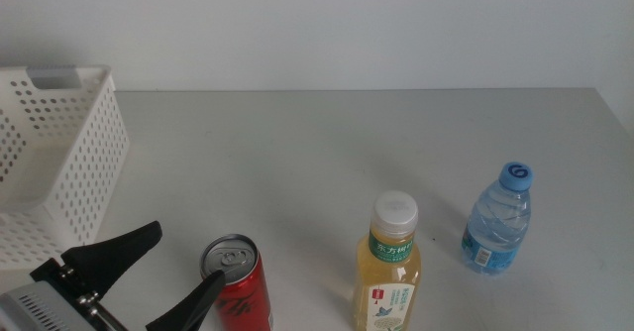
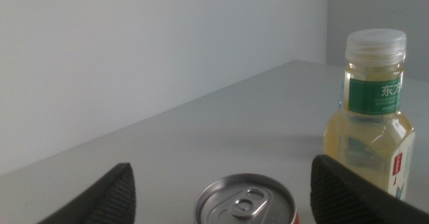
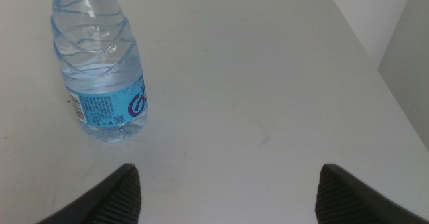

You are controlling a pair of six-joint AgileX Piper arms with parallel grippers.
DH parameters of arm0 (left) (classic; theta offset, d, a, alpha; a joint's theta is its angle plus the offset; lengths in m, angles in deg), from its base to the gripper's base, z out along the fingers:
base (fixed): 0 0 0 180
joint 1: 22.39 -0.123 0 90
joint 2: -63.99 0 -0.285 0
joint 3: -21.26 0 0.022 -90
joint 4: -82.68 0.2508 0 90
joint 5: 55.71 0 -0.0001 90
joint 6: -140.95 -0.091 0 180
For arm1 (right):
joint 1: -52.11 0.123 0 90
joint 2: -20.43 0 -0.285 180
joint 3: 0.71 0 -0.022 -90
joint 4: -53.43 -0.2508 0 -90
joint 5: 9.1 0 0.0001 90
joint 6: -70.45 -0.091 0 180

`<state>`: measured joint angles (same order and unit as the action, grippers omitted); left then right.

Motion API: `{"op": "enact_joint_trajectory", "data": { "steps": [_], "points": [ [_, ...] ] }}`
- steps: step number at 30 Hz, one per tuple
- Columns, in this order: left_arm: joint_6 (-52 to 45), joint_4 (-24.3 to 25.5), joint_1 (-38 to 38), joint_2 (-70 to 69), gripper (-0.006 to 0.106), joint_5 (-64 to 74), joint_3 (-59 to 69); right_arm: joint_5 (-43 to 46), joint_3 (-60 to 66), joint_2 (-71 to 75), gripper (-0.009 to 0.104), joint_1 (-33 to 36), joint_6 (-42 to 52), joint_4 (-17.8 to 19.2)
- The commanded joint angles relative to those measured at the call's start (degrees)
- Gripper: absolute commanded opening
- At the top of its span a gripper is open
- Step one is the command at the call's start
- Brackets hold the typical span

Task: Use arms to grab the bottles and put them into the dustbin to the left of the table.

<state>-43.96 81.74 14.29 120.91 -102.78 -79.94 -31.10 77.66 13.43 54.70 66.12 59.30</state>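
Nearest the middle camera, the left pincer (image 1: 154,279) hangs with its dark pointed jaws spread wide, one tip just beside the red can (image 1: 238,283) and nothing between them. Taking that can as the landmark: the yellow-drink bottle (image 1: 389,269) stands upright near it on the side away from the dustbin (image 1: 59,163), the clear water bottle (image 1: 497,220) stands further out that same way, and the white perforated dustbin sits on the can's other side, toward the back. All three rest on the smooth light-grey bench (image 1: 327,143). The can looks rigid but thin-walled and glossy, likely slippery; a grip across its mid-body seems safest. The yellow bottle, apparently full, is probably heavier and stiff enough to take at the waist below the green label. The ribbed water bottle looks soft and crushable, so a gentle hold at the labelled band suits it. The right pincer (image 3: 224,197), jaws also spread, waits near the water bottle without touching it.
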Motion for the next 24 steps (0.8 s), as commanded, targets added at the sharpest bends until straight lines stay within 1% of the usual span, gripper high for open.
{"op": "enact_joint_trajectory", "data": {
  "steps": [1,20,24],
  "points": [
    [1.11,-0.04,0.43,-0.14,0.087,-4.44,0.25,3.60,-0.03,1.26,0.067,-0.30,0.73,0.66],
    [2.30,0.44,0.43,-0.03,0.087,0.36,0.25,3.60,-0.03,1.26,0.067,-0.30,0.73,0.66],
    [2.36,1.52,0.43,-0.03,0.087,1.46,0.25,3.60,-0.03,1.26,0.067,-0.30,0.73,0.66]
  ]
}}
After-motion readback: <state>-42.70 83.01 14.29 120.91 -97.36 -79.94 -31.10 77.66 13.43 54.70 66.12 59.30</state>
